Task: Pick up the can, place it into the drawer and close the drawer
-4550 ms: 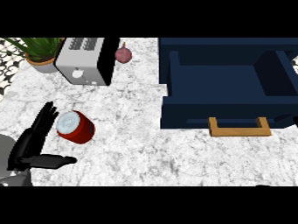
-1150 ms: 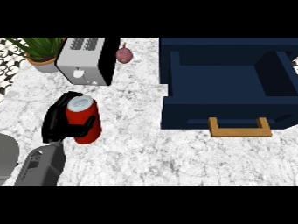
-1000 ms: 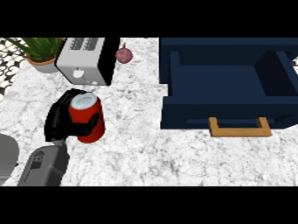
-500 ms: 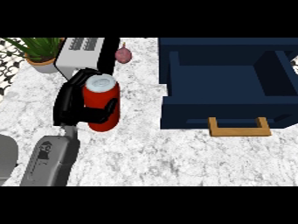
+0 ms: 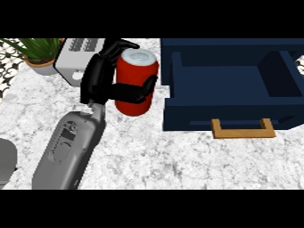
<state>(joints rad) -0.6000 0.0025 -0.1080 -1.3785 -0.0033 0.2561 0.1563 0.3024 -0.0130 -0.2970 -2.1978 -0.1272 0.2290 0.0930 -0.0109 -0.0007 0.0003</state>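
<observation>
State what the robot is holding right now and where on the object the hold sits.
The left hand holds the red can, fingers curled round the middle of its side.

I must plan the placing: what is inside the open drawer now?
The drawer shows only its bare dark blue floor; nothing lies inside. The can is outside, held by the left hand.

Kitchen: marble counter point(image 5: 180, 160), toaster point(image 5: 75, 60), potted plant point(image 5: 39, 53), drawer point(image 5: 236, 89).
</observation>
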